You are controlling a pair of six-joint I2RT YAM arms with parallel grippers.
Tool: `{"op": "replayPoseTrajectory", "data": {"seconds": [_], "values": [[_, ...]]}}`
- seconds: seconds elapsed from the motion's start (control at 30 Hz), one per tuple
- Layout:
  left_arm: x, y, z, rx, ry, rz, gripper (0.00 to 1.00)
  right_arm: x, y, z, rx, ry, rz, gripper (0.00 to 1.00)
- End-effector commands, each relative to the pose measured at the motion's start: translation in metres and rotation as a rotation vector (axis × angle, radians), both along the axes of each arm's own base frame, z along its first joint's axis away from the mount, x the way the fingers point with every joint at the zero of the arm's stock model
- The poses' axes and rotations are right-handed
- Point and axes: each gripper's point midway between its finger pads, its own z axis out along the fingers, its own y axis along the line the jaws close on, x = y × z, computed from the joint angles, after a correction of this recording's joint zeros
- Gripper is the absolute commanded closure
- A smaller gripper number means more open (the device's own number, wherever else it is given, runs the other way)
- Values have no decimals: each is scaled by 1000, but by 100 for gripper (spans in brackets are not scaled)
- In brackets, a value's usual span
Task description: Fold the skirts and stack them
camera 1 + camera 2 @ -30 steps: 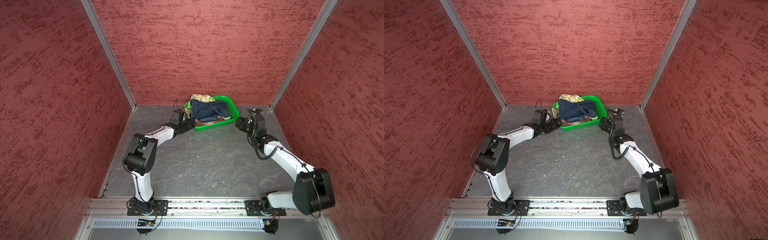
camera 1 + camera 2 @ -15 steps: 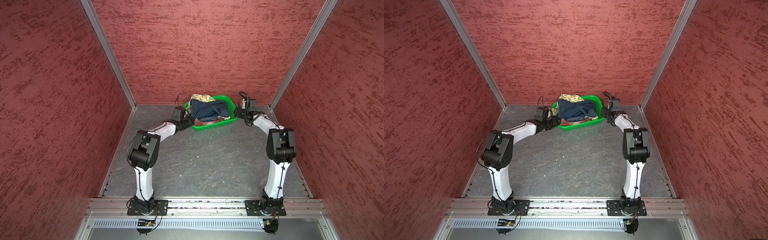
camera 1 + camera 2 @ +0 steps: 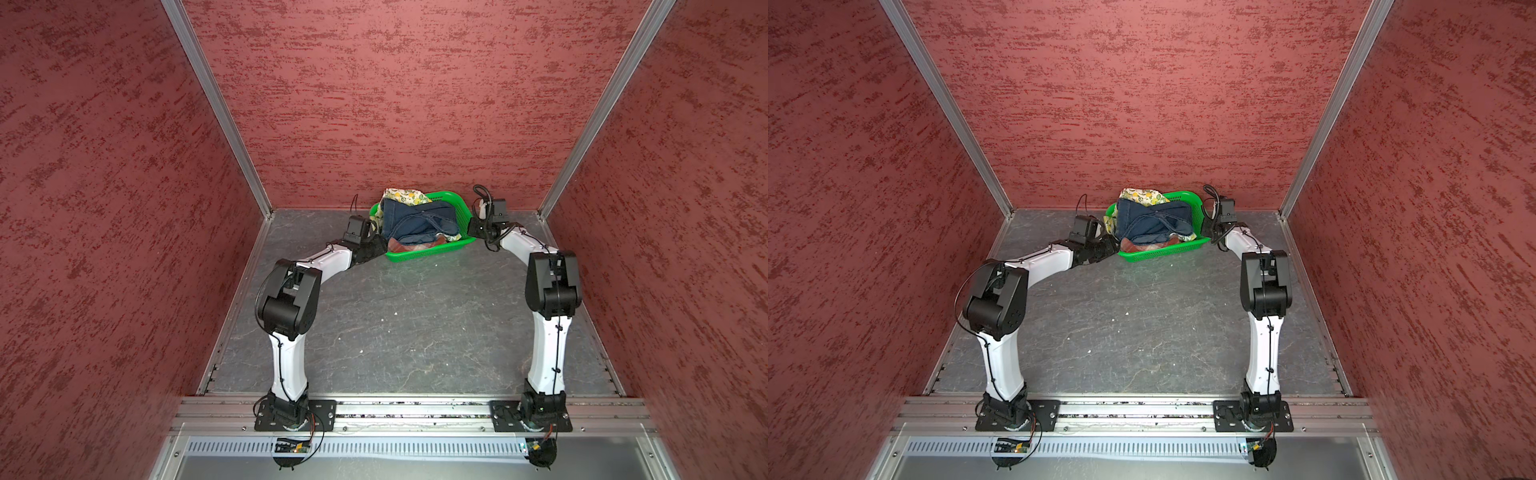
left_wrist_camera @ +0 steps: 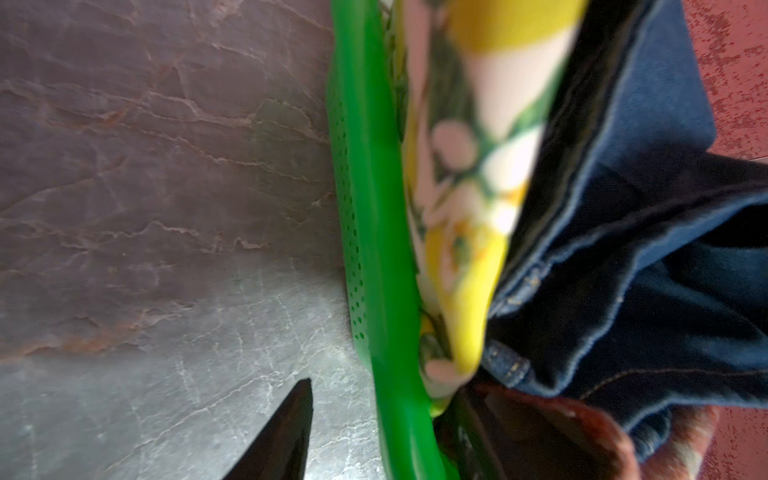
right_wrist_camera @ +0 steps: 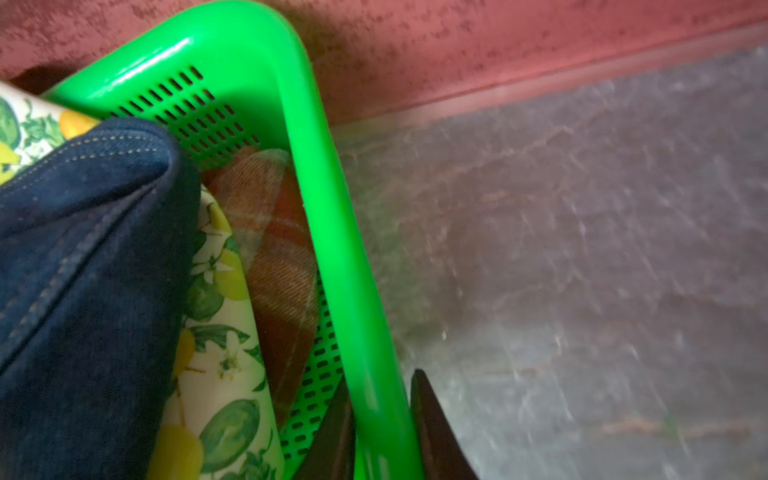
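all three skirts are piled in the green perforated plastic basket (image 3: 451, 199) at the far middle of the grey stone-look table (image 3: 395, 324). dark navy denim skirt (image 3: 419, 222) on top, cream lemon-print skirt (image 3: 405, 195) under it, rust plaid skirt (image 3: 415, 245) lowest. right gripper (image 5: 380, 378) is pinched on the basket's right rim. left gripper (image 4: 382, 388) sits half-open astride the left rim. the denim looks heaviest and stiffest, so i'd grab its stitched edge.

Three skirts (image 3: 417, 222) are being counted: one denim skirt (image 3: 415, 214), one lemon-print skirt (image 3: 405, 195), one plaid skirt (image 5: 270, 249); one green basket (image 3: 451, 197) is being counted; two robot arms are being counted, a left arm (image 3: 291, 291) and a right arm (image 3: 550, 286); one table (image 3: 415, 324) and three red walls (image 3: 395, 104) are being counted.
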Motion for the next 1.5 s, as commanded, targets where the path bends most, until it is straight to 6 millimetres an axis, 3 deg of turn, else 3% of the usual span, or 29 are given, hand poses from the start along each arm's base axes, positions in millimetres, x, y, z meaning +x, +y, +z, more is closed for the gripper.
{"op": "replayPoseTrajectory", "data": {"seconds": [0.0, 0.07, 0.3, 0.57, 0.7, 0.77, 0.83, 0.9, 0.97, 1.1, 1.2, 1.33, 1.47], "values": [[5, -6, 1, 16, -10, -22, 45, -12, -30, 10, -5, -24, -116, 85], [5, -13, 5, 19, -21, -42, 44, -23, -48, 12, 20, -33, -177, 89], [-2, -25, 19, 18, -52, -84, 40, -60, -123, 17, 42, -27, -345, 88], [-19, -25, 20, 17, -55, -102, 39, -103, -220, 13, -83, 1, -548, 85], [-27, -23, 18, 23, -51, -108, 35, -118, -244, 29, -119, -14, -604, 35], [-30, -22, 17, 29, -51, -108, 33, -120, -242, 46, -123, -53, -603, 27], [-33, -19, 15, 29, -44, -104, 30, -120, -236, 62, -101, -90, -588, 25], [-37, -18, 13, 31, -39, -105, 29, -118, -222, 82, -111, -127, -557, 23], [-42, -15, 11, 36, -31, -103, 27, -110, -192, 98, -146, -151, -487, 22], [-50, -6, 8, 55, -17, -93, 24, -83, -89, 116, -197, -173, -238, 21], [-58, 11, 4, 54, 11, -53, 23, -63, -6, 114, -197, -170, -66, 21], [-70, 39, 2, 34, 44, 16, 23, -40, 88, 97, -156, -165, 137, 22], [-82, 60, 1, 37, 64, 52, 23, -17, 147, 78, -123, -146, 230, 22]]}}
